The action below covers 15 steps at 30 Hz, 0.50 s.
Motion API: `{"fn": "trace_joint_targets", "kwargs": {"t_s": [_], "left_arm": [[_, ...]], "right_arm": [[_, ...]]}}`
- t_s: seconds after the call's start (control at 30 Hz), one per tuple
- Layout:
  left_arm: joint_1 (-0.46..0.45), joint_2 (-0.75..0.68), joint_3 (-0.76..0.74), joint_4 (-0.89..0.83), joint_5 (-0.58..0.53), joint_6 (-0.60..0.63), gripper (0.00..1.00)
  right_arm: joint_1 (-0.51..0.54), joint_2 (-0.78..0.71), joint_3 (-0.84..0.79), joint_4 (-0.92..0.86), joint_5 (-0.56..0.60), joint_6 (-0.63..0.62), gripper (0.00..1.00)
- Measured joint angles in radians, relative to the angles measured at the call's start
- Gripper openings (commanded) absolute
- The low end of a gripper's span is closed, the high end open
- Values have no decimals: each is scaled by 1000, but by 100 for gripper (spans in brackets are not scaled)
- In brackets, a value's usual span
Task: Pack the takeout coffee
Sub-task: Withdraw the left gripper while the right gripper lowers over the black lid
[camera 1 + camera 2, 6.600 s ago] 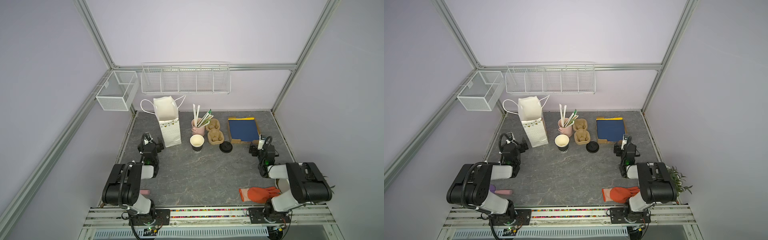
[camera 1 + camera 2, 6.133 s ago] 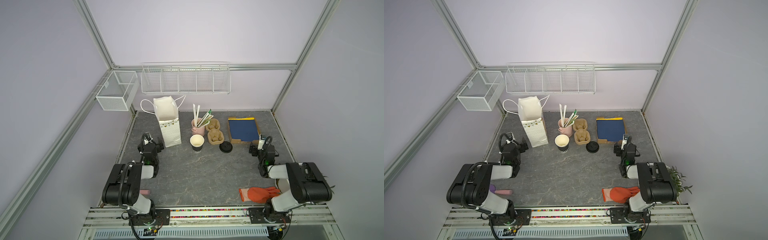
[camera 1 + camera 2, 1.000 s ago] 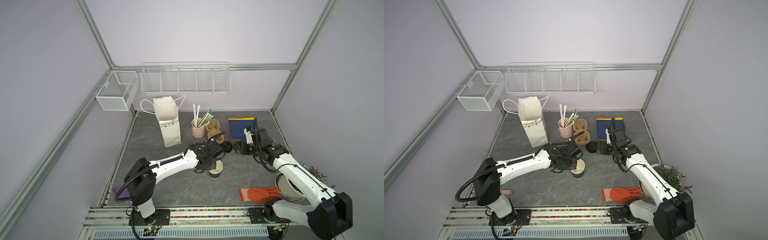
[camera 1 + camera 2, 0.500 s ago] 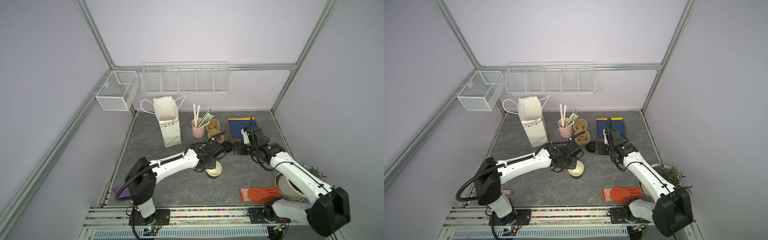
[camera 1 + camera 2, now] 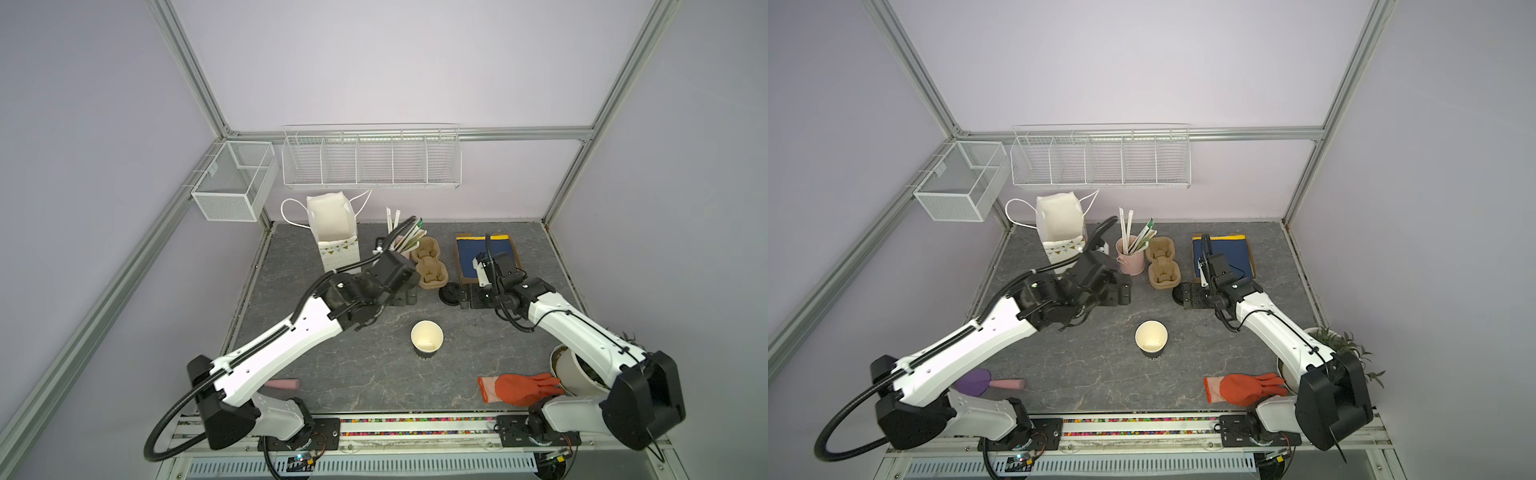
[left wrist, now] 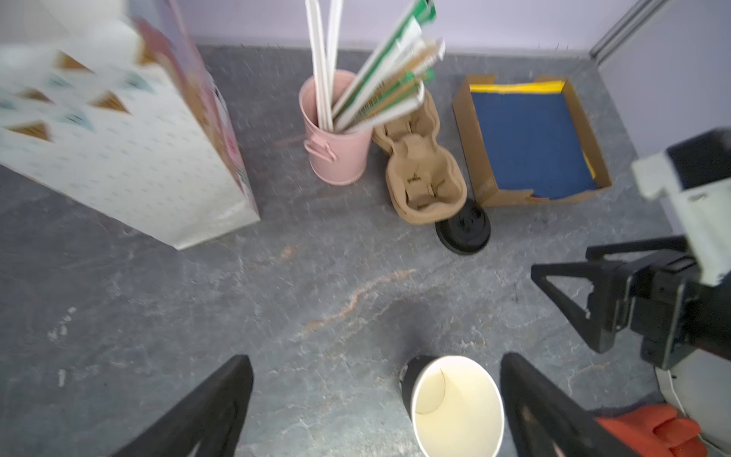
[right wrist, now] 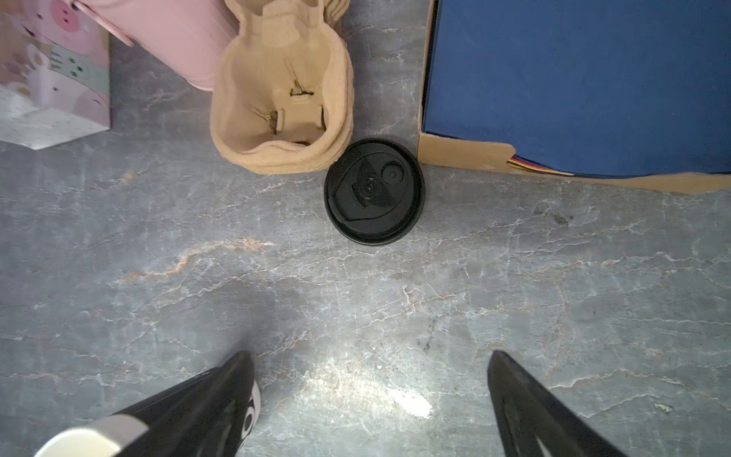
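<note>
The takeout coffee cup (image 5: 427, 340) (image 5: 1151, 337), black outside and cream inside, stands upright and lidless mid-table, free of both grippers. Its round black lid (image 7: 374, 191) (image 5: 449, 294) lies flat on the table, touching the pulp carriers. My left gripper (image 5: 405, 297) (image 5: 1119, 296) hovers open behind and left of the cup. In the left wrist view the cup (image 6: 457, 403) shows between the wide-spread fingers of that gripper (image 6: 375, 358), near one of them. My right gripper (image 7: 371, 356) (image 5: 469, 298) is open and empty, just short of the lid.
A white paper bag (image 5: 334, 232) stands at the back left beside a pink cup of straws (image 5: 1130, 255) and brown pulp carriers (image 5: 428, 266). A cardboard tray of blue paper (image 5: 486, 253) sits back right. An orange glove (image 5: 515, 388) and a plant pot (image 5: 569, 370) lie front right.
My left gripper opened, let go of the cup and drew up and back to the left. The cup stays standing. My right gripper edged left toward the lid.
</note>
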Motion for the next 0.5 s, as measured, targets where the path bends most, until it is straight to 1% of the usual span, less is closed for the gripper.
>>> {"fn": "trace_joint_targets", "kwargs": {"t_s": [0.07,0.13,0.23,0.37,0.5], "left_arm": [[61,-68,-37,21,-28,51,99],[78,-120,-81,43,-64,100,99],[79,-181,-161,81,-149,187,99],[79,-228,-267,136,-264,264,99],[79,-250,-317,159,-298,297,99]], "right_arm": [[11,47,30,-8,24,-7,95],[21,97,61,-16,45,-11,95],[34,177,100,-19,69,-16,95],[38,277,135,-20,83,-23,97],[39,346,156,-16,95,-22,99]]}}
